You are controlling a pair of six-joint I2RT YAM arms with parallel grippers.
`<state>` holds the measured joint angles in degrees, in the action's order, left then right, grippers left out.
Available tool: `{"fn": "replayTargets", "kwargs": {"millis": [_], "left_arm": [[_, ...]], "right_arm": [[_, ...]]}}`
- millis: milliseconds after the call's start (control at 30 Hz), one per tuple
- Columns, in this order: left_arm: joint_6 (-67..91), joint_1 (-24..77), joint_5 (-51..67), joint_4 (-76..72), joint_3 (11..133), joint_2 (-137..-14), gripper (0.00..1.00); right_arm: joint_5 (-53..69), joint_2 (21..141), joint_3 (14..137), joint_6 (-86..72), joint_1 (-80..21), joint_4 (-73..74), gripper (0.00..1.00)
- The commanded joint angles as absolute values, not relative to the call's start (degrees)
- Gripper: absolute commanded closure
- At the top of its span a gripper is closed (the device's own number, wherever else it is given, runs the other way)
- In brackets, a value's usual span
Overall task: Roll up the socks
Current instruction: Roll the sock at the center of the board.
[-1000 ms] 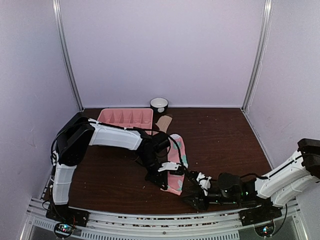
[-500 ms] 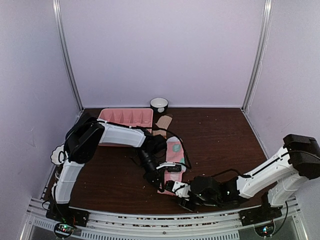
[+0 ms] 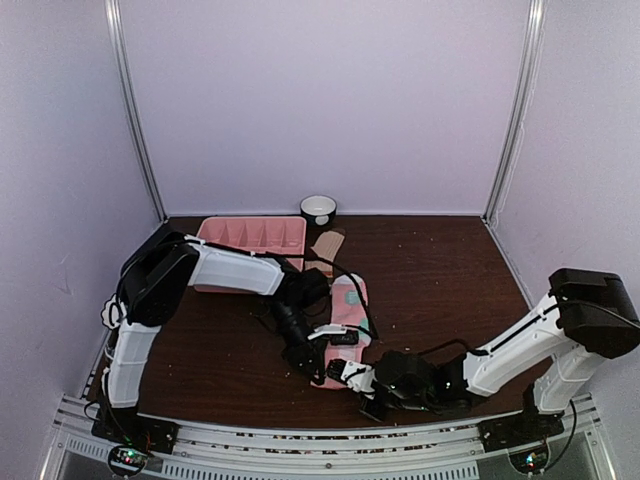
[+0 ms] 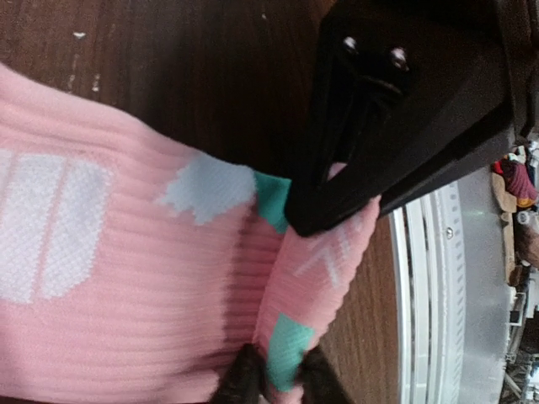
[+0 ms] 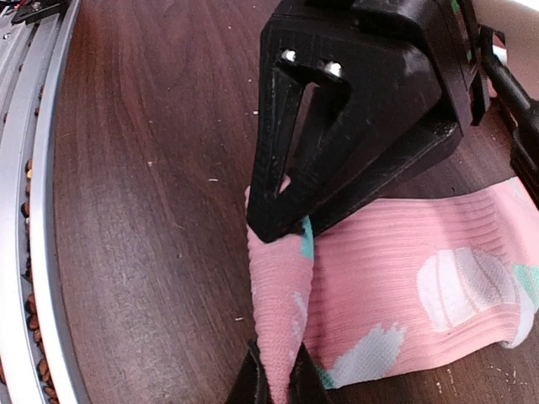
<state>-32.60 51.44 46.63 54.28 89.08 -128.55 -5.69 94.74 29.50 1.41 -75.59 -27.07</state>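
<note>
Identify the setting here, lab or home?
Likely a lab robot cell: plain pale wall panels enclose a dark wooden table, a metal rail edges it, and left gripper and right gripper pinch a pink sock.

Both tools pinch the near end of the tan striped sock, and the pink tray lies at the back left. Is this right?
Only the sock is wrong. The left tool and the right tool pinch the near end of the pink sock, as both wrist views show; the tan striped sock lies untouched beside the pink tray, which is at the back left.
</note>
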Motion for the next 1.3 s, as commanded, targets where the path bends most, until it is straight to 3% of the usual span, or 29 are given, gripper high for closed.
{"fn": "replayTargets", "kwargs": {"millis": [0,133,300,567,1033,1100,1267], "left_arm": [[-30.1,51.1,35.5,46.5,84.7,-124.1,0.67],[-30.3,51.1,31.2,37.6,76.8,-114.5,0.4],[-35.3,52.9,29.1,31.2,68.9,-105.2,0.33],[-43.1,59.8,23.6,26.7,68.3,-106.4,0.41],[-47.2,60.5,16.7,23.2,70.2,-112.6,0.59],[-47.6,60.5,16.7,23.7,70.1,-113.0,0.66],[-48.5,60.5,15.2,26.2,70.4,-114.6,0.85]], "right_arm": [[1.2,95.7,26.8,-7.1,-73.8,-32.5,0.99],[6.9,97.4,25.3,-14.3,-71.1,-34.6,1.0],[13.1,100.3,23.7,-20.2,-67.7,-36.5,1.0],[22.4,104.0,21.3,-27.8,-61.8,-44.6,1.0],[26.2,104.0,21.6,-28.8,-59.9,-42.7,0.96],[26.1,103.6,21.6,-28.8,-59.8,-42.3,0.91],[24.0,99.5,19.8,-28.7,-59.5,-43.2,0.65]]}}
